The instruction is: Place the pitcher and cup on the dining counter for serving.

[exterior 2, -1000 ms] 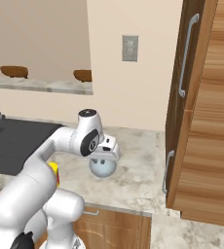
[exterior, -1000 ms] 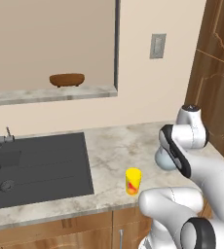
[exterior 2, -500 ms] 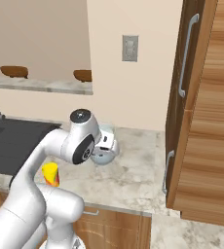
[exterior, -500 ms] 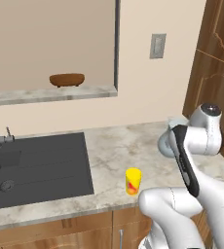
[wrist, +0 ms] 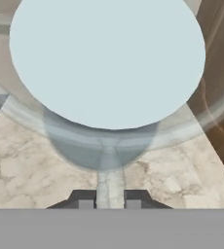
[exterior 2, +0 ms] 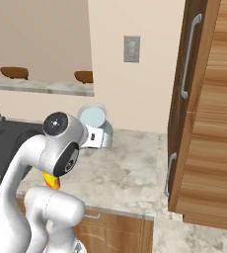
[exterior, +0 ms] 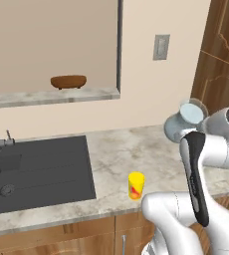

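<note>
I have the gripper [wrist: 105,204] pinching the pitcher [exterior: 185,121] by its handle, lifted above the bench [exterior: 136,149], right of the cup [exterior: 136,185]. Thin handle hold; a fast swing could slip it.

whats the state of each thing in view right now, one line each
pitcher: held off the worktop by the end effector, tilted
end effector: shut on the pitcher's handle
cup: upright on the worktop beside the sink, not held
dining counter: holds neither pitcher nor cup yet
sink: nothing visible in the basin
tall cabinet: doors shut
</note>
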